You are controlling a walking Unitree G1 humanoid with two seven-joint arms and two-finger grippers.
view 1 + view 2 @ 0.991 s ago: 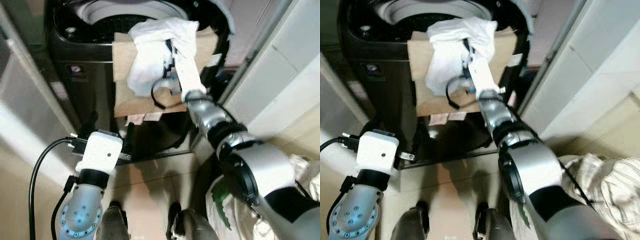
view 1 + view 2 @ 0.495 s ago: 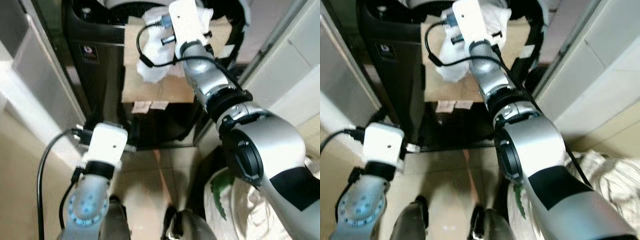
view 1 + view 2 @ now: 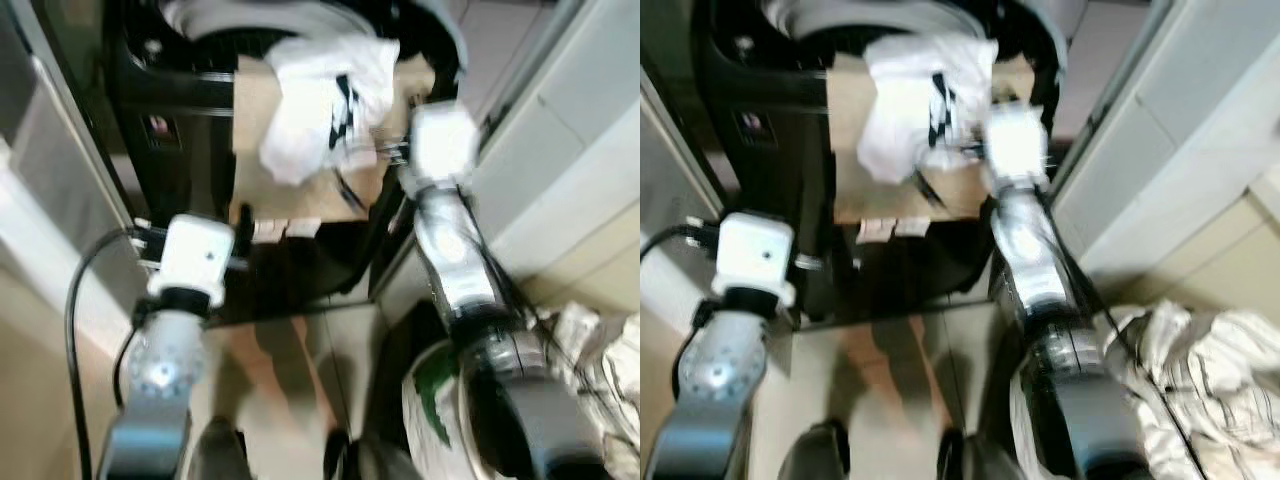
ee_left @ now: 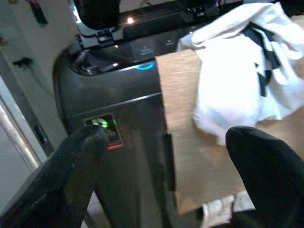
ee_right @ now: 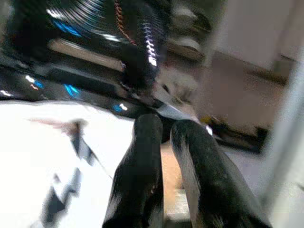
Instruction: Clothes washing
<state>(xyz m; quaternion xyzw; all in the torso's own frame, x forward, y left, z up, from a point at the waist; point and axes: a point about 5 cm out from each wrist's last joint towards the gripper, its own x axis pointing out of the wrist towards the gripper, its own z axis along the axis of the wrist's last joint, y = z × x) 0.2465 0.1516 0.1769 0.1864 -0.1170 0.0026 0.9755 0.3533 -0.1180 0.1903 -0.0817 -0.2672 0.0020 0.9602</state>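
Observation:
A black top-loading washing machine (image 3: 180, 110) stands in front of me. A white garment with black marks (image 3: 320, 100) lies draped over its front rim, on a brown cardboard sheet (image 3: 260, 170) that hangs down the front. My right gripper (image 5: 166, 126) hovers just right of the garment, beside the machine's rim; its fingers (image 5: 142, 175) are shut with nothing between them. Lower down, my left gripper (image 4: 168, 137) is open and faces the machine's front panel and the cardboard. The pictures are blurred.
White cabinet panels (image 3: 570, 140) close in on the right, and a grey panel (image 3: 50, 170) on the left. A bag of crumpled clothes (image 3: 1190, 350) sits on the tiled floor at my lower right.
My right gripper has drawn back from the white garment to its right side. The garment stays draped on the machine's rim. The camera has shifted.

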